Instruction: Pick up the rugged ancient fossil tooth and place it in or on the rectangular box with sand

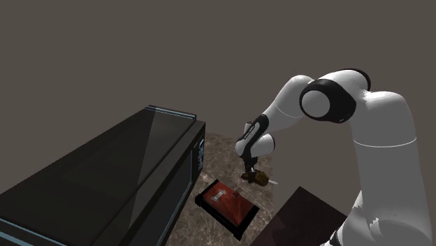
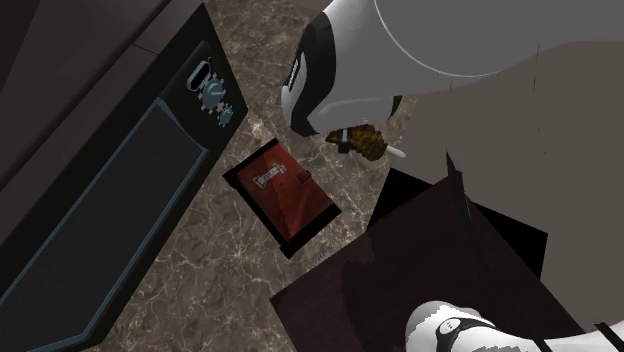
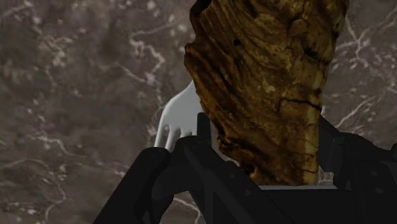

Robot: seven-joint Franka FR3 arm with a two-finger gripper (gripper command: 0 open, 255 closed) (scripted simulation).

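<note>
Marble counter (image 3: 76, 95) lies beneath; claw (image 3: 267, 146) pinches brown fossil tooth (image 3: 267, 76), which hides most of a white fork (image 3: 175, 118).

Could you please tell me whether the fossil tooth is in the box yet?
Out: the fossil tooth is clasped in the fingers, beside the red box.

Marble counter (image 2: 200, 290) bears red box (image 2: 285, 190), white fork (image 3: 175, 118).

Rough, cracked, layered brown tooth (image 3: 267, 83); polished veined marble desk (image 3: 76, 83); smooth white fork (image 3: 175, 121); glossy black appliance (image 1: 105, 161); matt black tool (image 3: 267, 159)
</note>
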